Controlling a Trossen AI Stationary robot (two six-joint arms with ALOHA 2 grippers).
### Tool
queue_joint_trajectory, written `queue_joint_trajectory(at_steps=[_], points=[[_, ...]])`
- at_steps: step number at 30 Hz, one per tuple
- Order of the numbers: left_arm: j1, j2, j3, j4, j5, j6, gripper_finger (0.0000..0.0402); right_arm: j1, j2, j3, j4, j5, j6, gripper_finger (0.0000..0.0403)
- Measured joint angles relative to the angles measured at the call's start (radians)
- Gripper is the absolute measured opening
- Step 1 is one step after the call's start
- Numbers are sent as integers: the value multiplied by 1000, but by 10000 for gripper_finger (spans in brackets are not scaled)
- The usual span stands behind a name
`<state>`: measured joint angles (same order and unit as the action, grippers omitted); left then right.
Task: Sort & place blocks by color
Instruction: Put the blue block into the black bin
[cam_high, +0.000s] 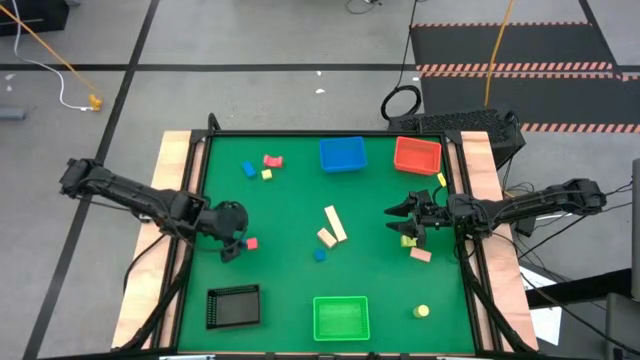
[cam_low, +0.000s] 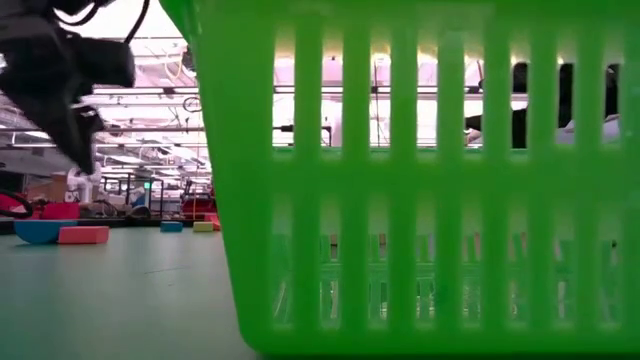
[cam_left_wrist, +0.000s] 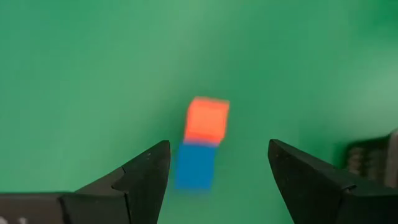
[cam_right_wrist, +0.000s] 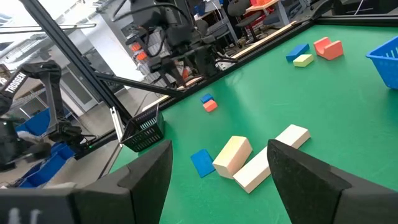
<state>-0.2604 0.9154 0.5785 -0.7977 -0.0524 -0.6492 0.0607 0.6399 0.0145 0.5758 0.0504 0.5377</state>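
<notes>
The worktop (cam_high: 290, 280) is a flat green mat framed by pale wooden boards. Four square plastic trays sit on it: a blue tray (cam_high: 342, 154) and a red tray (cam_high: 417, 155) at the upper middle of the high view, a black slatted tray (cam_high: 233, 306) at the lower left, and a green slatted tray (cam_high: 341, 317) at the bottom centre, whose barred wall fills most of the low view.

The blocks are small, matte, hard-edged pieces scattered over the mat. Two tan bars (cam_high: 332, 228) lie touching at the centre, with a small blue cube (cam_high: 320, 256) just below them. At the upper left of the mat are a blue piece (cam_high: 249, 169), a pink notched block (cam_high: 272, 160) and a yellow cube (cam_high: 267, 175). A yellow short cylinder (cam_high: 422, 312) lies at the lower right.

The left gripper (cam_high: 233, 246) hangs at the mat's left side, its arm stretched in from the left edge and bent down at the wrist. Its dark wedge-shaped fingers stand wide apart, holding nothing, above a red cube (cam_left_wrist: 207, 119) touching a blue cube (cam_left_wrist: 194, 165) on the mat.

The right gripper (cam_high: 397, 213) reaches in level from the right edge, pointing toward the centre. Its fingers are also spread and empty. A lime piece (cam_high: 408, 241) and a pink block (cam_high: 420, 255) lie just below it in the high view.
</notes>
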Motion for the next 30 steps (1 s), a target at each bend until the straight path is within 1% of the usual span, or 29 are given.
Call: queue_joint_trajectory(at_steps=[2,4,6,10,16,19,24,30], points=[[0,16,1,-59,0,-49,269,0,0,0,0,0,0,254],[-9,36,-11,-83,1,-88,269,0,0,0,0,0,0,254],[-25,62,-27,-87,1,-95,269,0,0,0,0,0,0,254],[-52,117,-37,-57,-43,-68,269,0,0,0,0,0,0,254],[-107,160,-37,21,-55,-17,269,0,0,0,0,0,0,254],[-136,184,-37,62,-86,-10,269,0,0,0,0,0,0,254],[-164,242,-37,78,-173,-42,269,0,0,0,0,0,0,254],[-180,312,-37,73,-176,-92,269,0,0,0,3,0,0,254]])
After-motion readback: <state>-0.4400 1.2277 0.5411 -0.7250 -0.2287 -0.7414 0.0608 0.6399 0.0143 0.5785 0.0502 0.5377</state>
